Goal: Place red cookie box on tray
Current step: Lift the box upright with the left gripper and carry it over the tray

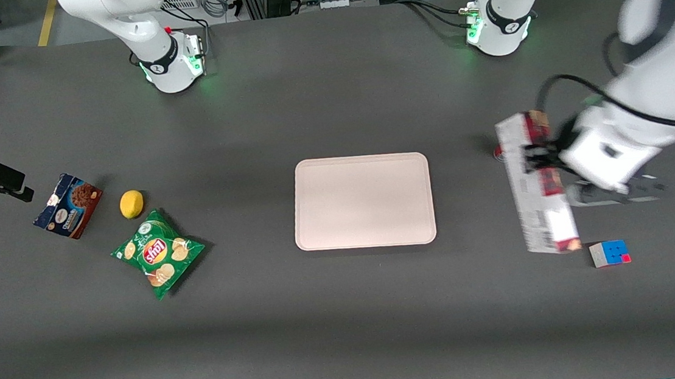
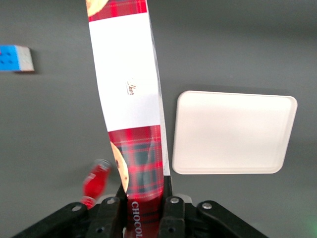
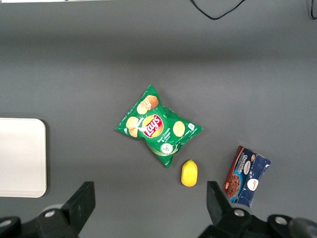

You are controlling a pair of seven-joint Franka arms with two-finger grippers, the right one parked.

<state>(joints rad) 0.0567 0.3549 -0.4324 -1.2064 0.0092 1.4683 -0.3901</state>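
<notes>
The red cookie box (image 1: 536,187) is a long slim box with a plaid face and a white label patch (image 2: 128,84). My left gripper (image 1: 539,159) is shut on it near one end, and the fingers (image 2: 173,210) press both long sides. The box looks raised off the table, its long axis running toward the front camera. The pale pink tray (image 1: 363,201) lies flat at the table's middle with nothing on it, a gap of bare table away from the box toward the parked arm's end. The tray (image 2: 230,131) also shows beside the box in the left wrist view.
A red bottle (image 2: 96,178) lies under the gripped end of the box. A colour cube (image 1: 609,253) sits near the box's free end. A chips bag (image 1: 158,253), lemon (image 1: 131,204) and blue cookie box (image 1: 68,205) lie toward the parked arm's end.
</notes>
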